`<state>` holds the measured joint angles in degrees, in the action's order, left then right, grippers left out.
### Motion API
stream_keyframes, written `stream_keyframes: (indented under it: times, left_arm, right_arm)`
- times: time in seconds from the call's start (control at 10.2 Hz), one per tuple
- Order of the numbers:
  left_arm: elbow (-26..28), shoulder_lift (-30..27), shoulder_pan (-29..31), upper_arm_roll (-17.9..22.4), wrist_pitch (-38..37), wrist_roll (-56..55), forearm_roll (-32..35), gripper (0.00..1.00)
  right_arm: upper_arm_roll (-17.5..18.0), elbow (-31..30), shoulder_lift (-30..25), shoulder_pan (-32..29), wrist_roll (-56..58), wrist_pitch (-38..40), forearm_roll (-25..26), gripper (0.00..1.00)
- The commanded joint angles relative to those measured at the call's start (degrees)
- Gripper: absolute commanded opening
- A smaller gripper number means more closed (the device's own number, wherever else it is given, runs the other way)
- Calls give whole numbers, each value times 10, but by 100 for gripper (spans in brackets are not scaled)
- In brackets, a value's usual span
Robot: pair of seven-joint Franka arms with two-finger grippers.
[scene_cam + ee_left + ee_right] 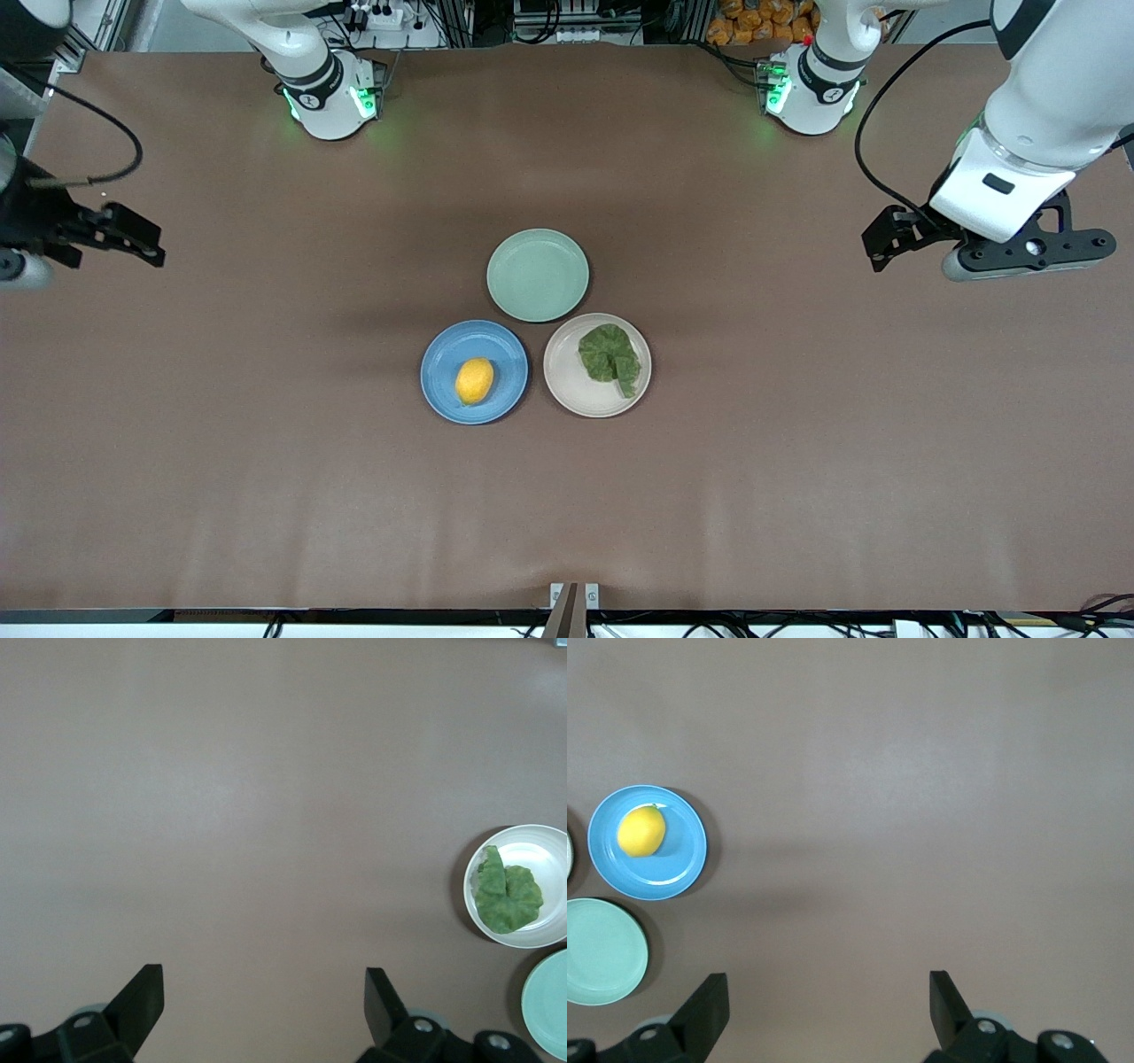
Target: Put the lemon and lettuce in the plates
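Resting on the blue plate (474, 372) just below the middle of the front view, the lemon (474, 381) lies a little off centre, and the lettuce (609, 354) lies flat on the beige plate (597, 365) beside it; an empty pale green plate (538, 275) sits just above both, its rim close to theirs. Both items look placed, so little seems left to go wrong: the likeliest trouble would be the lemon rolling if a plate were nudged, since it is round and the plate shallow, or an arm clipping the close-set rims on a pass back toward the middle. The left gripper (877, 248), at the right edge of the frame, hangs with fingers spread wide and empty, well apart from the plates. The right gripper (142, 244), at the left edge, is likewise wide and empty. Bare brown table (797, 487) surrounds the plates on every side, leaving ample room.
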<state>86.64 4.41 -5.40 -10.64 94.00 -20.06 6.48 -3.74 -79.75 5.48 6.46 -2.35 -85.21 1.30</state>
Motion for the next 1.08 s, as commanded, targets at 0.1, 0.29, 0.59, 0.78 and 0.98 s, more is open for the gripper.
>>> stream_keyframes:
  times: [0.1, 0.29, 0.59, 0.78, 0.98]
  left_arm:
    - [12, -24, 17, 2, -14, 7, -15, 100]
    - [12, -34, 45, -1, -14, 15, -17, 100]
    - [12, -36, 52, 1, -37, 21, -43, 100]
    - [12, -43, 53, 11, -38, 32, -44, 100]
    - [12, -42, 53, 11, -37, 32, -42, 100]
  right_arm:
    - [2, -8, -3, -9, -9, -1, 10, 100]
    - [14, -9, 0, -22, -12, 2, 13, 100]
    - [18, -10, -1, -31, -14, 4, 13, 100]
    - [41, -11, -3, -43, -16, 14, 17, 100]
    - [47, -14, -4, -46, -16, 15, 17, 100]
